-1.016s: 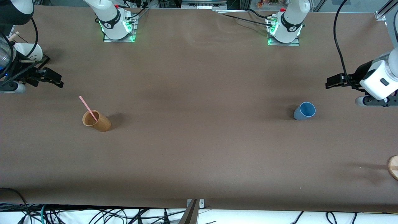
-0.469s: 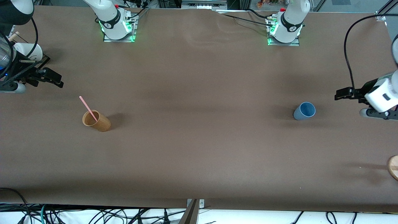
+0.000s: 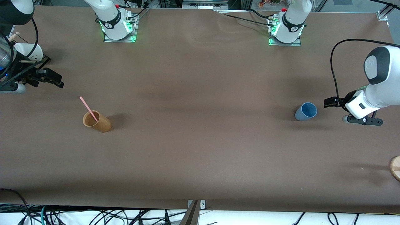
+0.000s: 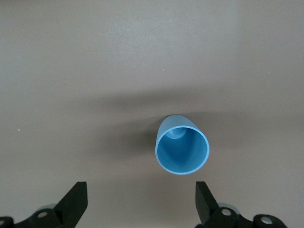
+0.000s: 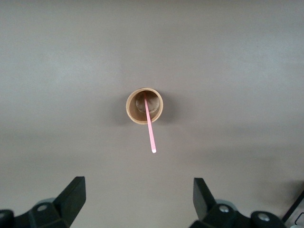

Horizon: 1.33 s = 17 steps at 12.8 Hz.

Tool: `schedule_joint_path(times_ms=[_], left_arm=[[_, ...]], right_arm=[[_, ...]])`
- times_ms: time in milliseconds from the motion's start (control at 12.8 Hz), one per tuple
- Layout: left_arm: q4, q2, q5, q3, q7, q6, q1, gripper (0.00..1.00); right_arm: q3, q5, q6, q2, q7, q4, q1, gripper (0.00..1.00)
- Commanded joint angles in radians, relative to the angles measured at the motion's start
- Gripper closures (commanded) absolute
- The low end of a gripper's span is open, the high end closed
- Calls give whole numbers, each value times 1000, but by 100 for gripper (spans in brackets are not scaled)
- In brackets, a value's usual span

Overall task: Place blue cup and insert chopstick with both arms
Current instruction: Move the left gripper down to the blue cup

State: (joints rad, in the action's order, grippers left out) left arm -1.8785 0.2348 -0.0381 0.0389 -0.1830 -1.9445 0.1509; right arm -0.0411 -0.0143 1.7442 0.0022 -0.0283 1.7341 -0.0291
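Note:
The blue cup [image 3: 305, 111] stands upright on the brown table, its bright blue inside [image 4: 182, 149] showing in the left wrist view. My left gripper [image 3: 327, 102] hangs open over bare table just beside the cup, toward the left arm's end, and holds nothing [image 4: 141, 192]. The pale pink chopstick [image 3: 88, 108] leans in an orange-brown cup [image 3: 97, 122] toward the right arm's end. In the right wrist view, chopstick [image 5: 150, 130] and orange-brown cup [image 5: 144, 105] sit ahead of the jaws. My right gripper [image 3: 57, 82] waits open and apart from them, with nothing between its fingers [image 5: 137, 190].
A round wooden disc [image 3: 395, 168] pokes in at the left arm's end of the table, near the front camera. A metal bracket [image 3: 195, 206] sits at the table's front edge, with cables below it. The arm bases [image 3: 117, 26] stand along the back edge.
The left arm has swung down and brought its open gripper close beside the blue cup. The right arm, both cups and the chopstick have not moved.

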Motion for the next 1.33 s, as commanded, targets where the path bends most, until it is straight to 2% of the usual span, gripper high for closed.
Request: schedule_joint_path(times_ms=[0, 547, 1251], left_arm=[[-80, -25, -23, 1, 2, -66, 2, 0], [-251, -23, -23, -22, 39, -290, -13, 0], [-271, 31, -25, -22, 31, -409, -45, 0]], right_arm=[[1, -10, 1, -13, -9, 5, -2, 0], [1, -10, 1, -13, -9, 5, -2, 0], [1, -10, 0, -13, -9, 5, -2, 0]])
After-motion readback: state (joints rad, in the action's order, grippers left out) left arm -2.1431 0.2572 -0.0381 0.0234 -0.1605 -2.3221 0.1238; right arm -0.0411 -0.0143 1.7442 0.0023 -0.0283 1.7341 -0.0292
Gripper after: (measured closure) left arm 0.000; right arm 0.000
